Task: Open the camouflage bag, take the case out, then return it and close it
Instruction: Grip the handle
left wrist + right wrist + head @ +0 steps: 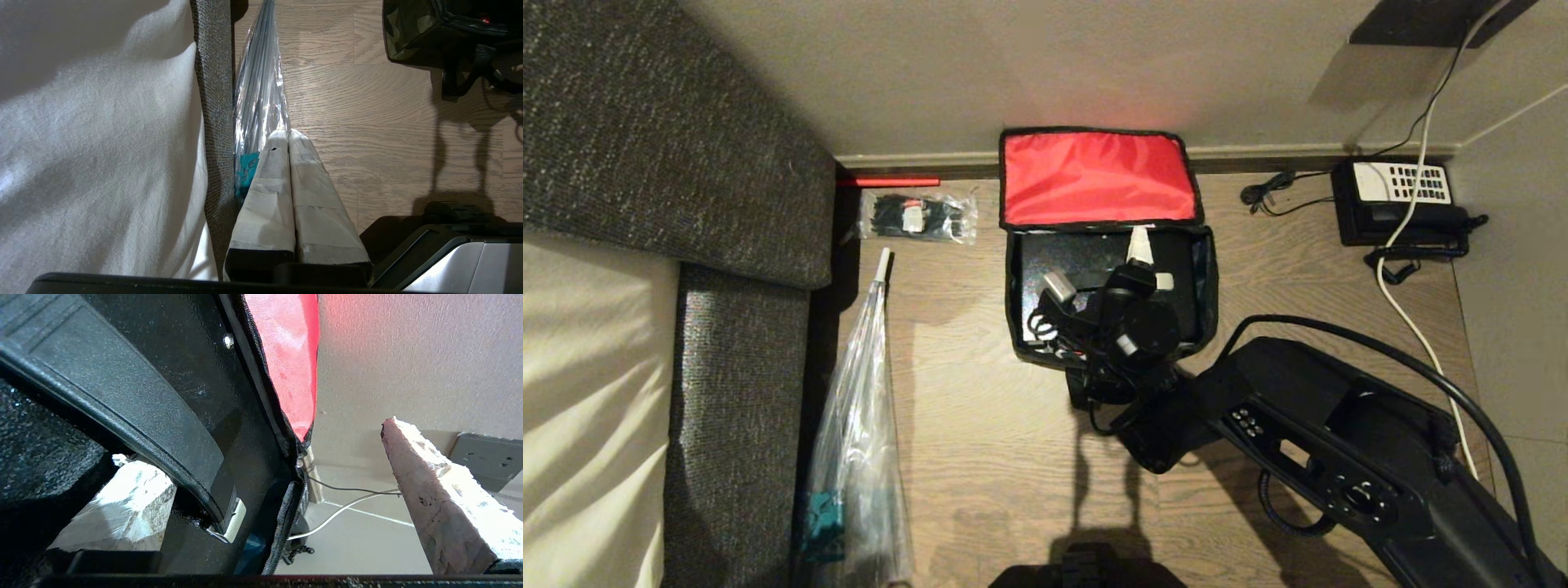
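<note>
We see the right claw [1094,273] spread wide inside the camouflage bag [1201,286], holding nothing. In the right wrist view one taped finger [122,506] sits beneath the handle [122,404] of the case [1078,257], and the other finger [441,494] stands clear beyond the bag's edge, so the handle lies between them. The case is in the bag's main compartment, and the arm hides much of its top. The bag sits on the wooden floor [996,457] against the wall, its lid thrown back so the red lining [1094,175] faces up. The left claw [288,136] is pressed closed and empty, beside a sofa [743,343] and a clear plastic sleeve [858,425] whose contents we cannot make out. On the floor near the wall are a small packet [919,216] and a desk telephone [1401,204].
</note>
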